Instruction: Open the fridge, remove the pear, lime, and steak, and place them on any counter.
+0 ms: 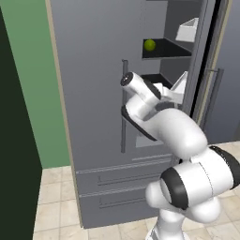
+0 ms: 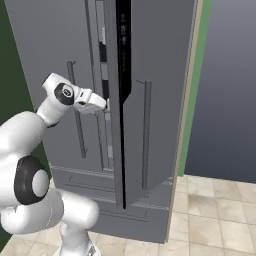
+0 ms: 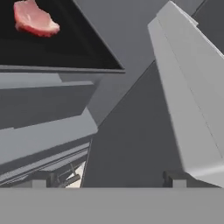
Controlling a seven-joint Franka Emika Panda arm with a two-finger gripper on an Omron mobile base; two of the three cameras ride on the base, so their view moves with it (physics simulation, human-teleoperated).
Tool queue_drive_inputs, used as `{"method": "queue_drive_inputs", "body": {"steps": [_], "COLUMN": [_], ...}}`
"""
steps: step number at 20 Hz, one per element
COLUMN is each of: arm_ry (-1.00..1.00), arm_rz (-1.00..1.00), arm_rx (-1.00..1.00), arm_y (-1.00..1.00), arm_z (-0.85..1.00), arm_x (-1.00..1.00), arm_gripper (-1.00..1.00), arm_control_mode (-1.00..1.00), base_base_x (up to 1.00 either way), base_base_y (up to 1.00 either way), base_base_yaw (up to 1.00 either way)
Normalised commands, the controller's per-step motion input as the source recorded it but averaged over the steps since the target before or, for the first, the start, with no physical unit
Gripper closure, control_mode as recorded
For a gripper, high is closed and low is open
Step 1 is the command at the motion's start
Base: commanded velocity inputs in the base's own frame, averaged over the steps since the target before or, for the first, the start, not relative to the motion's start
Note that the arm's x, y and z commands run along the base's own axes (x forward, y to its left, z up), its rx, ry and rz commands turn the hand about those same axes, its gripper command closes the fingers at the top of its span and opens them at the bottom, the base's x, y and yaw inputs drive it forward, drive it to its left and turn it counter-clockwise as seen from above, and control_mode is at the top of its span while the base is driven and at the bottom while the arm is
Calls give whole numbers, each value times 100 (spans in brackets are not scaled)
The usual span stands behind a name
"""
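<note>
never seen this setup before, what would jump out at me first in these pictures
The tall grey two-door fridge stands ajar, and the white arm reaches into the gap, its claw at the door edge in the right base view. A small yellow-green lime sits on a dark shelf high in the opening. In the hand view, a flat pink-red steak lies on a dark shelf at upper left.

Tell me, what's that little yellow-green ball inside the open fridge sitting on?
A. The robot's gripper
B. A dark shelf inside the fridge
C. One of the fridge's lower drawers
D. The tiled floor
B: the lime rests on a dark shelf high inside the fridge, above the arm and well above the lower drawers.
</note>
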Motion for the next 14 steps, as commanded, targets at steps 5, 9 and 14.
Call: {"method": "queue_drive_inputs", "body": {"steps": [5, 9, 14], "arm_ry": [0, 0, -1], "arm_rz": [0, -3, -13], "arm_rx": [-9, -7, -2], "arm_y": [-26, -68, -100], "arm_z": [0, 0, -4], "arm_x": [27, -6, -80], "arm_gripper": [-100, -100, -100], "arm_control_mode": [-100, -100, -100], "base_base_x": [0, 0, 0], "base_base_y": [0, 0, 0], "base_base_yaw": [0, 0, 0]}}
